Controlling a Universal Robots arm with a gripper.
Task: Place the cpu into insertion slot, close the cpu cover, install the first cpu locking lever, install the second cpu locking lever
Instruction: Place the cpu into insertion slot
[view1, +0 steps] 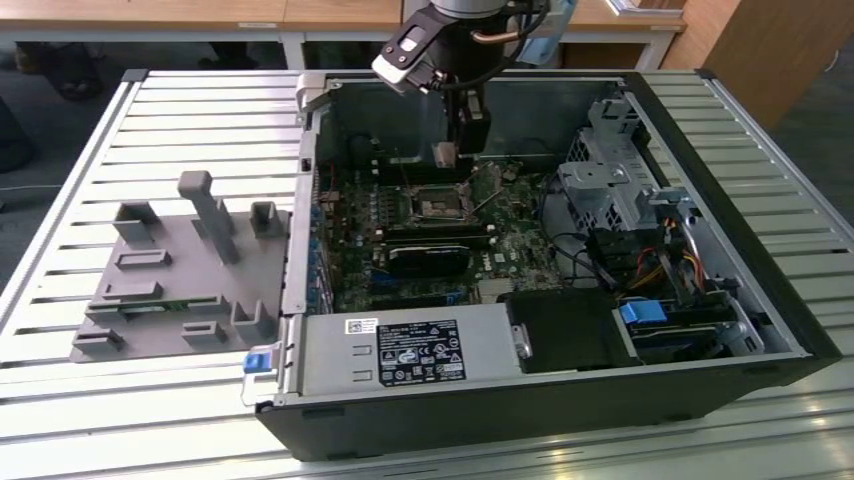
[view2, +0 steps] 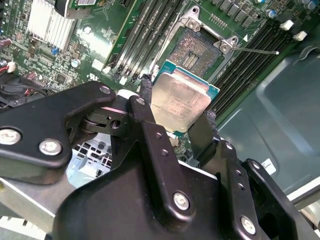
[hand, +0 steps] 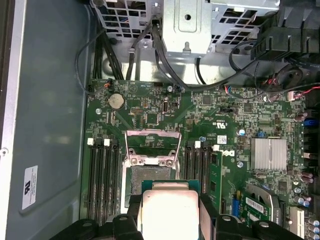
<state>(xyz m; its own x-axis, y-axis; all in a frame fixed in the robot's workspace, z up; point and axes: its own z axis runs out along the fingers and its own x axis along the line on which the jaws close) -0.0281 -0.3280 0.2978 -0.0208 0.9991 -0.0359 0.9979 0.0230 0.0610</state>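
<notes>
Your gripper (view2: 179, 107) pinches the cpu (view2: 182, 100) by its edges near the empty insertion slot (view2: 197, 50); the cpu cover (hand: 151, 161) stands open, no step yet complete.

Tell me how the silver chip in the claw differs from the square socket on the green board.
The chip has a pale, smooth metal face; the socket is dark inside with a thin silvery rim. The chip is held clear of the board by the gripper; the socket sits fixed in the board, open and empty. Both are square and look about the same size.
</notes>
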